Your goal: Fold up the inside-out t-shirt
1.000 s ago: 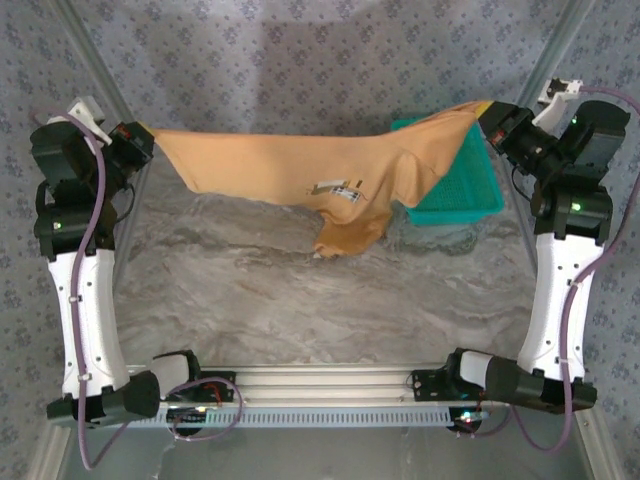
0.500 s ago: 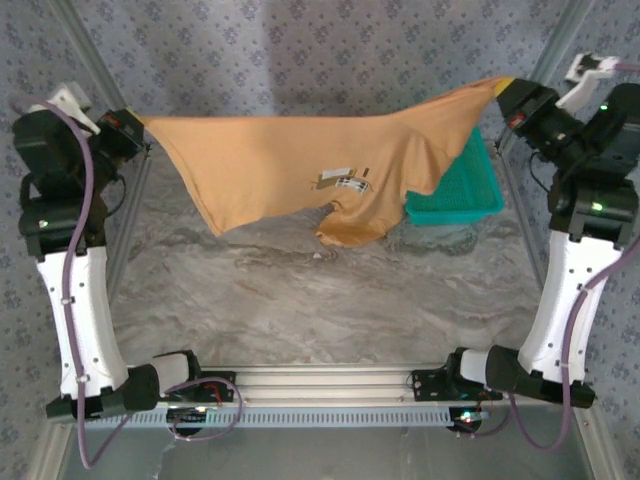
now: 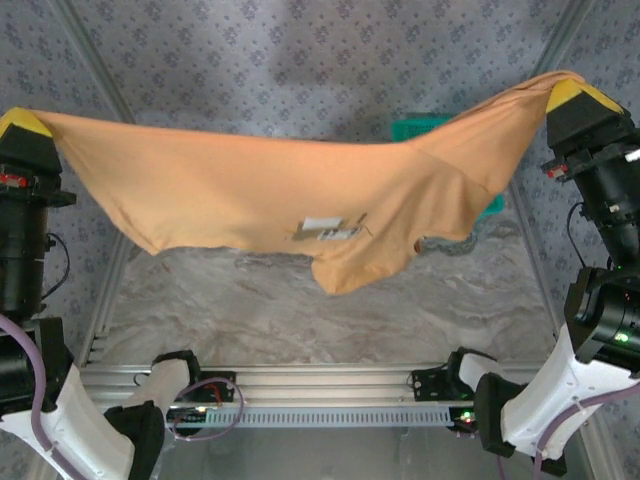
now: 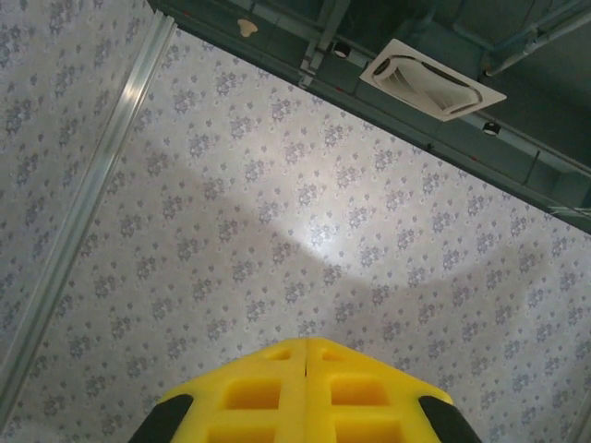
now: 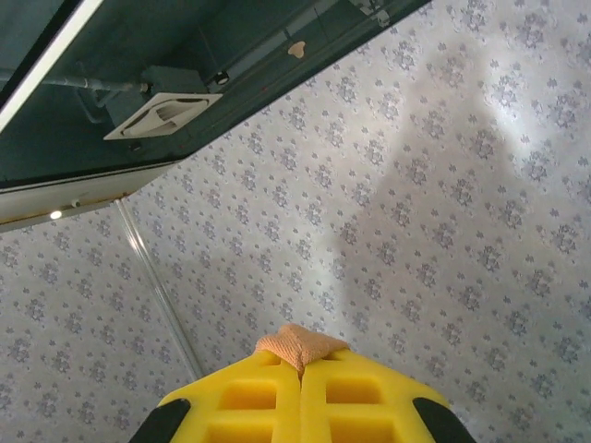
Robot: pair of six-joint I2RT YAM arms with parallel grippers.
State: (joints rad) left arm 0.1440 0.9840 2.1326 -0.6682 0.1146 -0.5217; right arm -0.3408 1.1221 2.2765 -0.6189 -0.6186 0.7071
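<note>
Though marbled, table (image 3: 300, 312) amid floral walls (image 3: 300, 70)

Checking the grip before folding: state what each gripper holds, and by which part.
Both hold the inside-out t-shirt, stretched in the air between them: the left gripper pinches the left end of its upper edge, the right gripper the right end.

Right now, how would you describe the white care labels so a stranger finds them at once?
Find the tan-orange t-shirt stretched in the air above the marbled table. Near the middle of its lower edge sit the small care labels, the only white patches on the cloth.
</note>
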